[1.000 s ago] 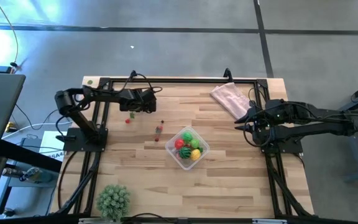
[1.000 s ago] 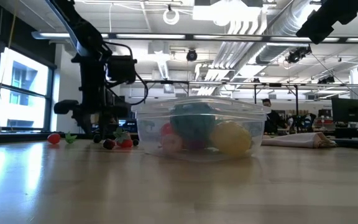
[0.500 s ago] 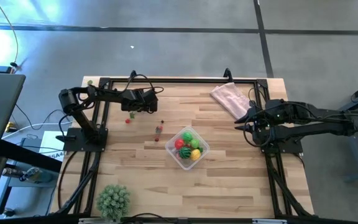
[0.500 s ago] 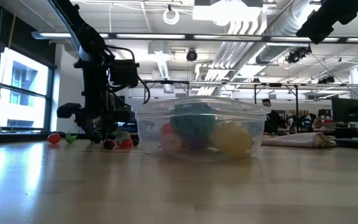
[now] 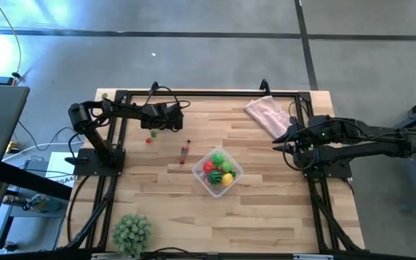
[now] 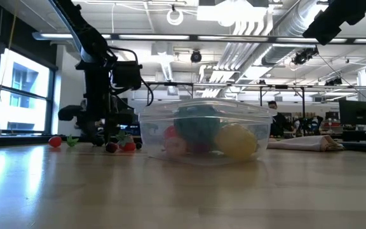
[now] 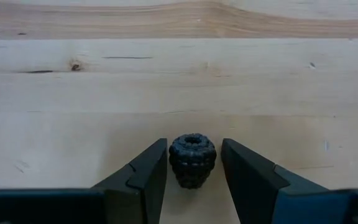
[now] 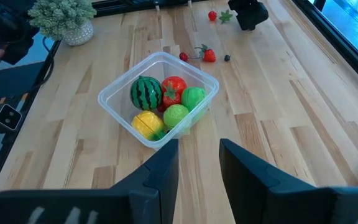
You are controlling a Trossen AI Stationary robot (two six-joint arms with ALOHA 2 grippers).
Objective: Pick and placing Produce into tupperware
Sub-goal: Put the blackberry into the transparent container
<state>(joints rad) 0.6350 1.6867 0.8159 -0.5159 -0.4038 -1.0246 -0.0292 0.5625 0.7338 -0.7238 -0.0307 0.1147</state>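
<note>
At the lower left of the high view, a spiky pale-green ball plant (image 5: 131, 232) is sitting near the corner of the wooden desk (image 5: 266, 209). Above it, toward the upper left of the frame, the left gripper (image 5: 172, 115) is reaching over the desk's far edge region. In the left wrist view its fingers (image 7: 143, 176) are standing apart on either side of a small dark bumpy berry (image 7: 192, 160), which is resting on the desk between them; small gaps are showing on both sides, so the fingers are flanking the berry without pinching it.

Just below the left gripper in the high view, a small red piece with a green bit (image 5: 149, 137) is lying on the wood, and a little to the right a cluster of small red pieces (image 5: 184, 153) is lying between that gripper and the container. The right wrist view is showing these as a cherry-like red ball, a strawberry (image 8: 209, 55) and a tiny dark berry.

Right of centre, the clear tupperware (image 5: 237, 170) is sitting on the desk, holding a striped watermelon (image 8: 146, 93), a red tomato-like piece (image 8: 174, 88), two green pieces (image 8: 192, 98) and a yellow piece (image 8: 145, 123).

At the upper right, a pink cloth (image 5: 266, 112) is lying near the desk's far edge. Beside it the right gripper (image 5: 289, 149) is hovering over the desk's right side, well apart from the tupperware; its fingers (image 8: 159, 175) are spread with nothing between them.
</note>
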